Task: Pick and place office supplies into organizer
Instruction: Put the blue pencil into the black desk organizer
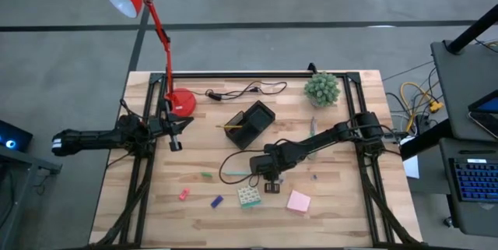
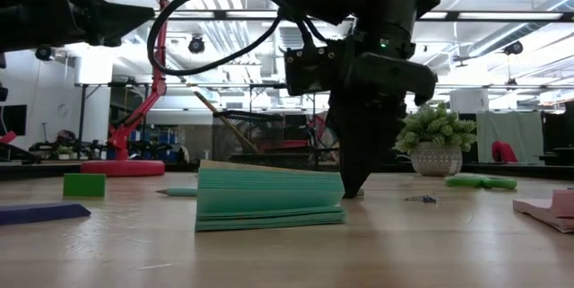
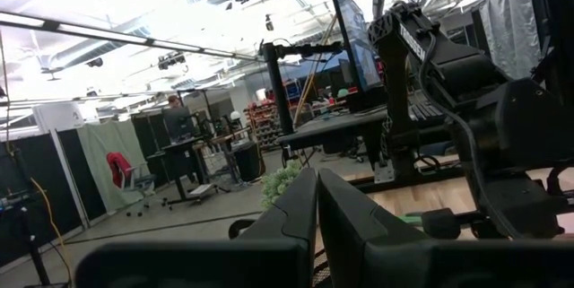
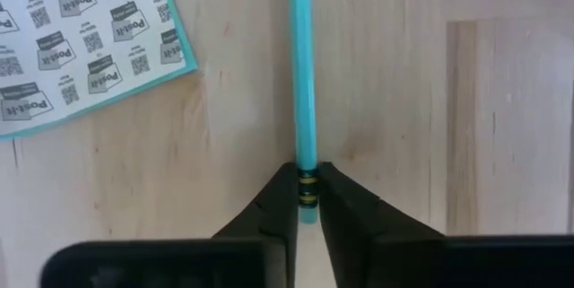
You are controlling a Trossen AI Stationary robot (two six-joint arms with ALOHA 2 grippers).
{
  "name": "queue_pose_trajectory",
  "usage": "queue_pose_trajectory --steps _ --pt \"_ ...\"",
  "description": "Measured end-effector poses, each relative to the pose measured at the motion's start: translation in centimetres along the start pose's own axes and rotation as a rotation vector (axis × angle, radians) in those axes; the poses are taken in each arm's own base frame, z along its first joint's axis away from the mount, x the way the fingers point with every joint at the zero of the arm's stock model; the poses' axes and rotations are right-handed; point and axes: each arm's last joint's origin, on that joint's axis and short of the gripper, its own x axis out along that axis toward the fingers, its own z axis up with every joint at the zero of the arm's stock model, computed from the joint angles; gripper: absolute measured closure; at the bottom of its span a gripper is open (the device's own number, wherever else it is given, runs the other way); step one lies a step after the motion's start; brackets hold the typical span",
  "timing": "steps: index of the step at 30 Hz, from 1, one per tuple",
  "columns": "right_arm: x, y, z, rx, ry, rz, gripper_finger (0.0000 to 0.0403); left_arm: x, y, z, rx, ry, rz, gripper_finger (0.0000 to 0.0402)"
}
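Teal pen: is being clamped at its banded end between the fingers of the right hand, and is lying flat along the desk.
Right hand: is being held low over the front middle of the desk, fingertips down at the wood in the low view.
Green-white patterned block: is lying just beside the right hand, on the front side.
Pink sticky-note pad: is resting near the front edge, to the right of the block.
Organizer: is standing behind the right hand, near the desk's middle, with a wooden pencil poking out.
Small pieces: red, blue and green are lying front left.
Left hand: is being held by the red lamp's base, fingers together.
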Motion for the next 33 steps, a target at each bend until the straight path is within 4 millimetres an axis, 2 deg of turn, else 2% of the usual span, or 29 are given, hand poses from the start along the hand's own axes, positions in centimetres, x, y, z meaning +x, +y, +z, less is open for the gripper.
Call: queue_pose_trajectory --steps 5,17,27,33 --pt "-0.6 0.2 0.6 -0.001 -0.006 0.001 0.0389 0.0 0.0 0.0 0.000 0.000 0.000 0.0402" --pt "-2.2 0.7 2.1 -0.011 -0.015 -0.018 0.0391 0.0 0.0 0.0 0.000 0.001 0.000 0.0402" --pt "-2.6 0.8 2.5 -0.011 -0.023 -0.021 0.0391 0.0 0.0 0.0 0.000 0.000 0.000 0.0402" --pt "-4.3 0.8 2.8 -0.002 0.013 -0.065 0.0391 0.0 0.0 0.0 0.000 0.000 0.000 0.0402"
